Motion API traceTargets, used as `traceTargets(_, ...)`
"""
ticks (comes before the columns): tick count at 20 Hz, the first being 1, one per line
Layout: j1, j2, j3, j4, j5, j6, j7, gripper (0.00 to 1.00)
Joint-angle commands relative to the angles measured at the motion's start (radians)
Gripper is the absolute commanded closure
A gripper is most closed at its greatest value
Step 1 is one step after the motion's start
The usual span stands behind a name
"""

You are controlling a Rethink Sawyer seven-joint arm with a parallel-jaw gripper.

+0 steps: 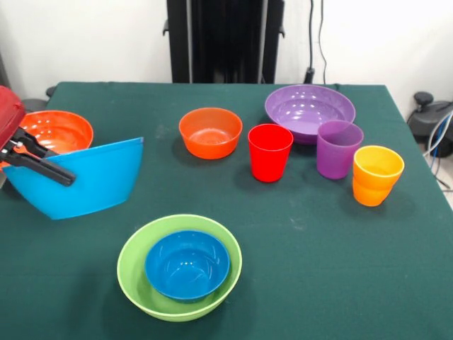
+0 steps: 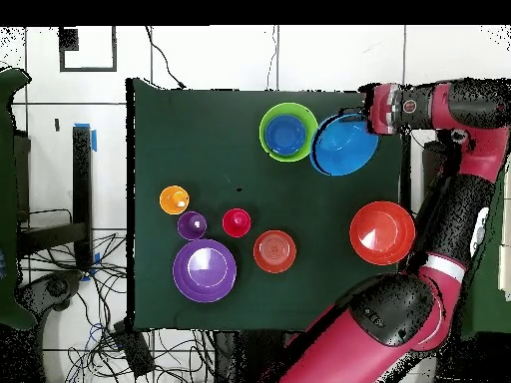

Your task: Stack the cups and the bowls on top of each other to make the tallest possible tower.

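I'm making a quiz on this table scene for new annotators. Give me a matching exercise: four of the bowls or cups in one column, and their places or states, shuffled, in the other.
Things:
1. light blue bowl
2. dark blue bowl
3. purple cup
4. small orange bowl

Places or states:
A. stands between the red cup and the orange cup
B. tilted, gripped at its rim by the hand
C. alone, upright on the cloth
D. nested inside the lime green bowl

Pairs: 1-B, 2-D, 3-A, 4-C
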Motion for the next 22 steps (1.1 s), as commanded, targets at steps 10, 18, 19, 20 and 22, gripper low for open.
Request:
traceTargets(10,0.022,0.034,0.403,-0.088,-0.376,0.200,0.417,1.00)
traceTargets(18,-0.026,0.090,0.942,-0.208,-0.839,0.418,0.517,1.00)
traceTargets(19,-0.032,0.099,1.029,-0.233,-0.925,0.455,0.509,1.00)
traceTargets(20,-0.035,0.104,1.117,-0.262,-1.030,0.484,0.485,1.00)
traceTargets(22,-0.042,0.113,1.304,-0.324,-1.262,0.542,0.421,1.00)
